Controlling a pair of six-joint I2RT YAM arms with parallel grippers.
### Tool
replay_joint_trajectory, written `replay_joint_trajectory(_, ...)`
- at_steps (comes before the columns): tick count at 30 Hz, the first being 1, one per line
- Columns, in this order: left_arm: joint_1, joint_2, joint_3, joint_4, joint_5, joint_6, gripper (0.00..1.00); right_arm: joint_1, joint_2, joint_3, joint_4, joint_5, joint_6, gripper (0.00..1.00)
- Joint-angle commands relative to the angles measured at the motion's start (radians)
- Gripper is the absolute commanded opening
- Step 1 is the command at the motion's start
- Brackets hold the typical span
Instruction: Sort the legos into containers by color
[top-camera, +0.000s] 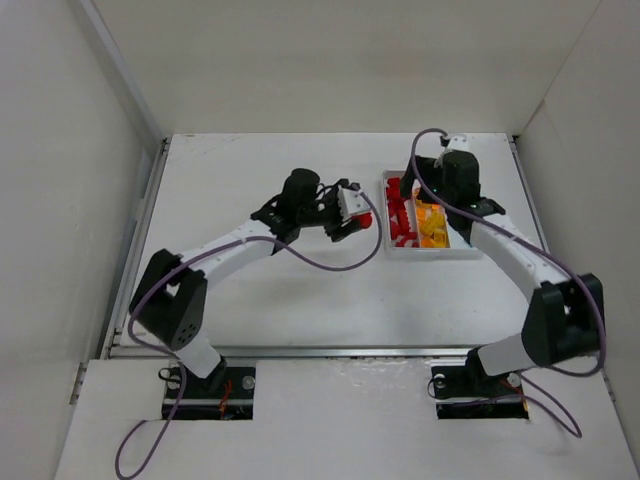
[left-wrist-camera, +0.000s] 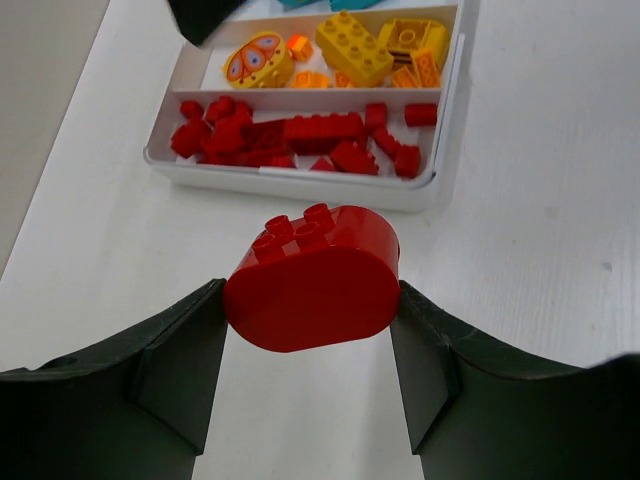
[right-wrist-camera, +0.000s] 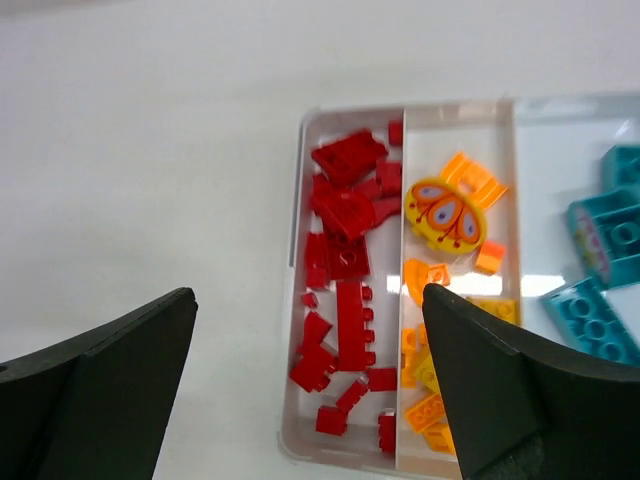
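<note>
Left wrist: left tool (left-wrist-camera: 310, 318) clamped on a rounded red lego (left-wrist-camera: 315, 275), facing the red compartment (left-wrist-camera: 290, 182) where it belongs. Right tool (right-wrist-camera: 308, 300) hovers above the tray (right-wrist-camera: 299, 250), jaws apart, apparently empty.

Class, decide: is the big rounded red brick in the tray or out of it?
Out. The left end effector grips the brick short of the tray's near wall.

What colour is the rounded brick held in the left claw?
Red. The rounded brick shows best in the left wrist view.
</note>
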Motion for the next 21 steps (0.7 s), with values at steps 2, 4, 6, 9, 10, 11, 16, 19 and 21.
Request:
replay_joint_trajectory(2, -0.063, 0.153, 0.157, 0.147, -0.056, -0.096, 0.0, -0.009, -0.199, -0.035, 0.04, 0.122, -0.036, 1.0)
replay_joint_trajectory(4, -0.077, 0.254, 0.239, 0.172, -0.078, -0.108, 0.0, -0.01, -0.254, -0.062, 0.04, 0.179, -0.059, 1.0)
replay_joint_trajectory(6, -0.088, 0.349, 0.301, 0.183, -0.088, -0.119, 0.0, -0.01, -0.279, -0.081, 0.031, 0.214, -0.077, 1.0)
replay_joint_trajectory(9, -0.111, 0.435, 0.424, 0.183, -0.108, -0.119, 0.0, -0.01, -0.302, -0.095, 0.019, 0.248, -0.088, 1.0)
replay_joint_trajectory(10, -0.111, 0.46, 0.448, 0.183, -0.122, -0.11, 0.02, -0.01, -0.302, -0.105, 0.009, 0.274, -0.088, 1.0)
replay_joint_trajectory(11, -0.12, 0.502, 0.49, 0.183, -0.133, -0.11, 0.03, -0.019, -0.302, -0.105, 0.009, 0.274, -0.088, 1.0)
replay_joint_trajectory(16, -0.12, 0.567, 0.534, 0.206, -0.122, -0.065, 0.35, -0.04, -0.302, -0.096, -0.009, 0.243, -0.097, 1.0)
replay_joint_trajectory(19, -0.12, 0.578, 0.544, 0.217, -0.131, -0.065, 0.66, -0.06, -0.302, -0.087, -0.009, 0.223, -0.106, 1.0)
replay_joint_trajectory(21, -0.12, 0.578, 0.544, 0.217, -0.142, -0.074, 0.84, -0.082, -0.302, -0.078, -0.018, 0.213, -0.117, 1.0)
